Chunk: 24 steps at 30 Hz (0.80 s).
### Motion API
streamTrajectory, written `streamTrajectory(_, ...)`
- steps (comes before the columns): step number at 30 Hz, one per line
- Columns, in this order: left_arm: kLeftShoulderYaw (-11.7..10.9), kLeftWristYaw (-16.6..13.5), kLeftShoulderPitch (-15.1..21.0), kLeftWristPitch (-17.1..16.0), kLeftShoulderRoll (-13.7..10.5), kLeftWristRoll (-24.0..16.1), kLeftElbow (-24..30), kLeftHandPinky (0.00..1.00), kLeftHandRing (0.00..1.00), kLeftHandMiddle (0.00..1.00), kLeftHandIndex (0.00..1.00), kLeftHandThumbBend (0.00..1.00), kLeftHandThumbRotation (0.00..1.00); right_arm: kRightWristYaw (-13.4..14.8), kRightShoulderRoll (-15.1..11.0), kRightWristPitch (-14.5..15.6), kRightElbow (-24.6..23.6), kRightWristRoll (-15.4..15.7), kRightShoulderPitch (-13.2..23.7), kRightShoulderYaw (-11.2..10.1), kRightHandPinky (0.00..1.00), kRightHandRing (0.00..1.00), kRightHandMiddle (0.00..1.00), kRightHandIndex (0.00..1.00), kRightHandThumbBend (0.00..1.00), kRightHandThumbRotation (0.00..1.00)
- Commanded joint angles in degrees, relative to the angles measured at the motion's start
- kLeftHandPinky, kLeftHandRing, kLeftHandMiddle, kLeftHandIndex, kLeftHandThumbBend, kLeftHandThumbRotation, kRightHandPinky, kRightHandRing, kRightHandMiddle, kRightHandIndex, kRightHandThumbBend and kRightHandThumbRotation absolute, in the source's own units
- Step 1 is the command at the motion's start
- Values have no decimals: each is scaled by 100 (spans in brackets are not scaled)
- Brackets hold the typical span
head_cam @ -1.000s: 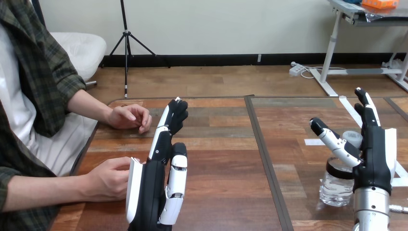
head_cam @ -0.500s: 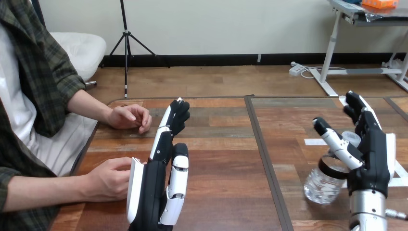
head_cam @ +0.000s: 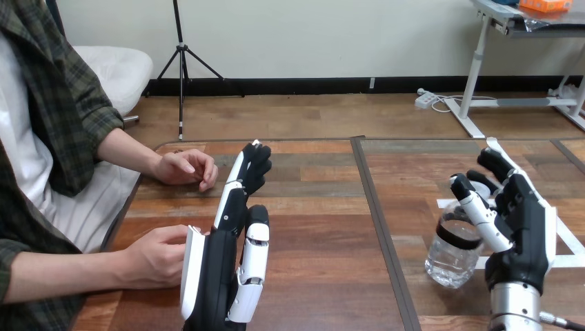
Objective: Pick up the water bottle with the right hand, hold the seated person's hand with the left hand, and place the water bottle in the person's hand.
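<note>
As the right robot hand (head_cam: 526,231) clasps it, water bottle (head_cam: 448,260) tilts.

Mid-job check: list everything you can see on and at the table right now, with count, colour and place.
table: one, brown wood, across the view.
bottle: one, clear with a black band, table's right part, tilted.
tape: several strips, white, on the table's right part.
person's far hand: one, at the table's left edge.
person's near hand: one, beside the left hand's back.
left hand: one, black and white, upright, fingers straight.
right hand: one, black and white, fingers curled round the bottle.
</note>
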State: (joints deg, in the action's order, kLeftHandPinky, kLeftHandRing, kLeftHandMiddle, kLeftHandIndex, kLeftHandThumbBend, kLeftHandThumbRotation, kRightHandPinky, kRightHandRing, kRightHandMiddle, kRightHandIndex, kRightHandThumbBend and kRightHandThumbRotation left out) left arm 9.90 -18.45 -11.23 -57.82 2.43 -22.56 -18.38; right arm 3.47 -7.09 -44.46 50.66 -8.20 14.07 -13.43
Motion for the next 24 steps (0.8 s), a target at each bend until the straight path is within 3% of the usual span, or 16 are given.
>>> streamTrajectory(1,-39,25,218,-80,-9,31,83,87,89,91,94,4,100,17,-63,-116,-7,117,287,-12,49,76,82,76,100,47)
streamTrajectory(11,-47,-5,190,-35,7,-48,120,87,89,91,94,5,100,178,-125,-46,-24,460,236,63,49,83,87,82,100,46)
streamTrajectory(24,-56,-20,218,-29,9,-80,109,87,89,91,93,5,100,268,-150,-51,15,669,238,64,54,90,91,86,100,39)
